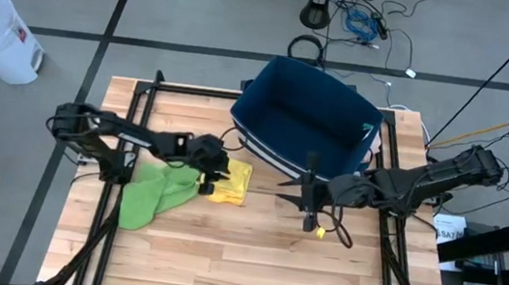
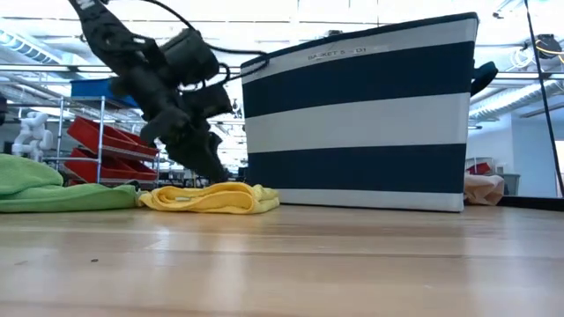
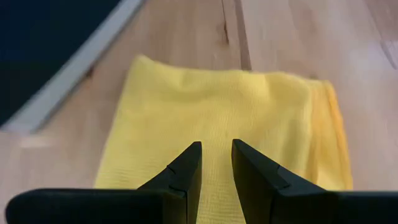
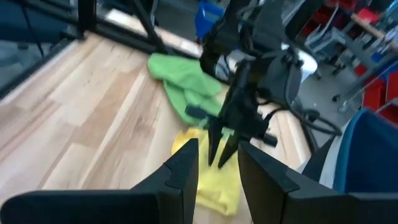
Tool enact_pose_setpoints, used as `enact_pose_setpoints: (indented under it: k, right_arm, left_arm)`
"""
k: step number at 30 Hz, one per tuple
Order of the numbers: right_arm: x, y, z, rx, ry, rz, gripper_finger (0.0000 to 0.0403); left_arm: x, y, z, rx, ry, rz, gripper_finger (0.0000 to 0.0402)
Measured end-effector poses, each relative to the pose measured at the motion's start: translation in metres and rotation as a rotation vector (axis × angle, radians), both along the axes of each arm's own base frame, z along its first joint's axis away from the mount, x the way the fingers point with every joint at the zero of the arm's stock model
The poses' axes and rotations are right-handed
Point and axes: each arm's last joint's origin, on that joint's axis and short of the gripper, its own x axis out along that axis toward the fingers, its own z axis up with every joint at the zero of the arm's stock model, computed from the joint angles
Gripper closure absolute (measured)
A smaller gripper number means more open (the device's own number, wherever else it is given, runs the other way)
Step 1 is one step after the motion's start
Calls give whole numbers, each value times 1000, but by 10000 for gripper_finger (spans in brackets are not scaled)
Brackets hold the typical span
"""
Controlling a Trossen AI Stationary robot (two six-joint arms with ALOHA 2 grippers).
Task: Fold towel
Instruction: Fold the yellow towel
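The green cloth lies just left of the folded yellow towel. The left gripper hovers over the towel, jaws narrow and empty — a descent here risks dragging layers apart. The right gripper waits mid-table, jaws narrow, near the bin.

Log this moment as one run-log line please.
left gripper: open, empty, over yellow towel | right gripper: open, empty, mid-table | green towel: crumpled, left of yellow | basket: behind
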Motion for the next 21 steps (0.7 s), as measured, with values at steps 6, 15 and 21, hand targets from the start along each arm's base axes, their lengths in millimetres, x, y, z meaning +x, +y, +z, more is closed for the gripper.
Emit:
enact_pose_setpoints:
  k: [6,15,21]
  right_arm:
    - [-2,1,-3,8,33,-3,303]
    - [-5,10,-4,5,42,32,303]
    - [-7,14,-6,21,59,39,303]
  left_arm:
    - [-3,16,-10,-26,47,43,308]
    - [-15,45,-16,63,130,225,308]
    - [-23,63,-17,151,167,350,308]
